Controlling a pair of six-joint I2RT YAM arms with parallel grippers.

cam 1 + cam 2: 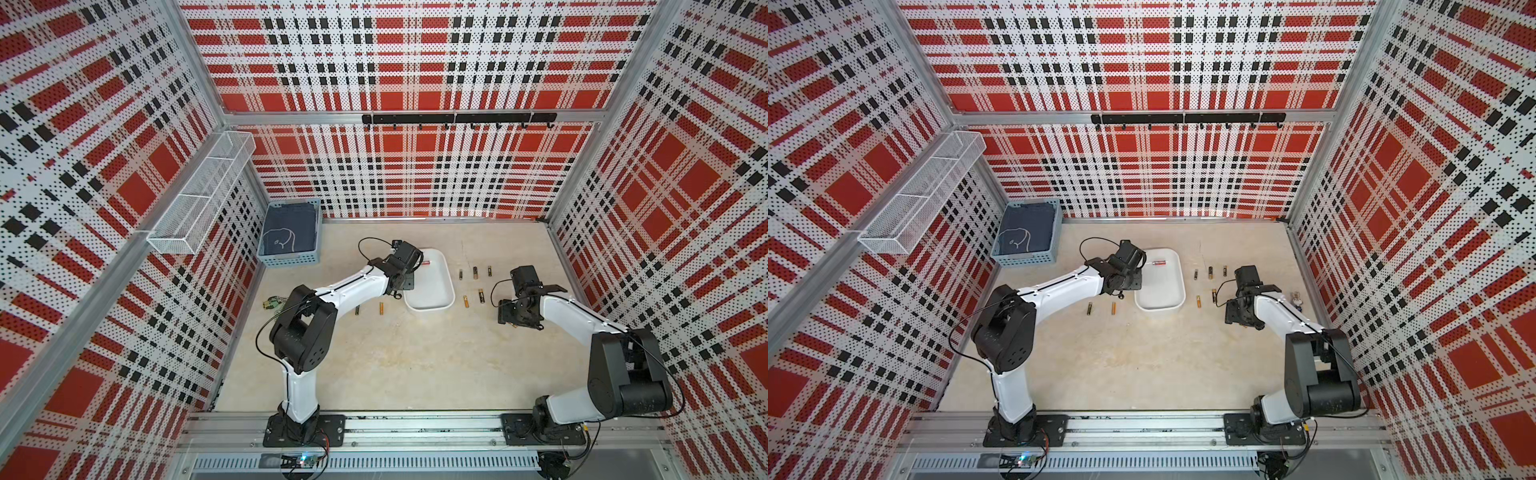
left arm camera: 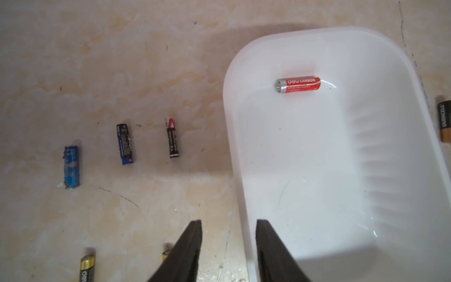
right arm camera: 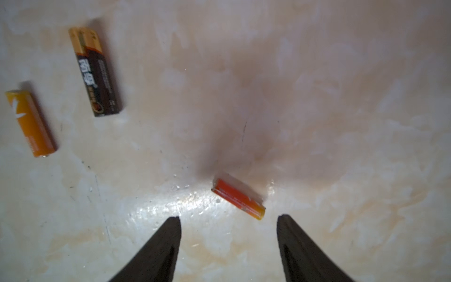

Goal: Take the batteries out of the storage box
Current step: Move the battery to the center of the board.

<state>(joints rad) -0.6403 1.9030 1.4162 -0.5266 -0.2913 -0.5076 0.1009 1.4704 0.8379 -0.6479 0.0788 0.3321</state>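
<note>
The white storage box (image 1: 432, 291) (image 1: 1163, 286) (image 2: 317, 175) lies mid-table with one red battery (image 2: 299, 84) (image 1: 1158, 262) inside. My left gripper (image 2: 229, 224) is open at the box's near-left rim, one finger over the table and one over the inside, holding nothing. Several batteries lie to the box's left (image 2: 125, 144) (image 1: 381, 307) and right (image 1: 475, 272). My right gripper (image 3: 229, 219) (image 1: 513, 318) is open low over the table, right of the box. An orange-red battery (image 3: 238, 199) lies blurred on the table just ahead of its fingertips, with an orange one (image 3: 30, 123) and a black-and-gold one (image 3: 95, 72) beyond it.
A light-blue perforated basket (image 1: 291, 261) holding dark cloth stands at the back left corner. A white wire-mesh shelf (image 1: 199, 195) hangs on the left wall and a black hook rail (image 1: 457, 118) on the back wall. A small green item (image 1: 272, 302) lies by the left arm's elbow.
</note>
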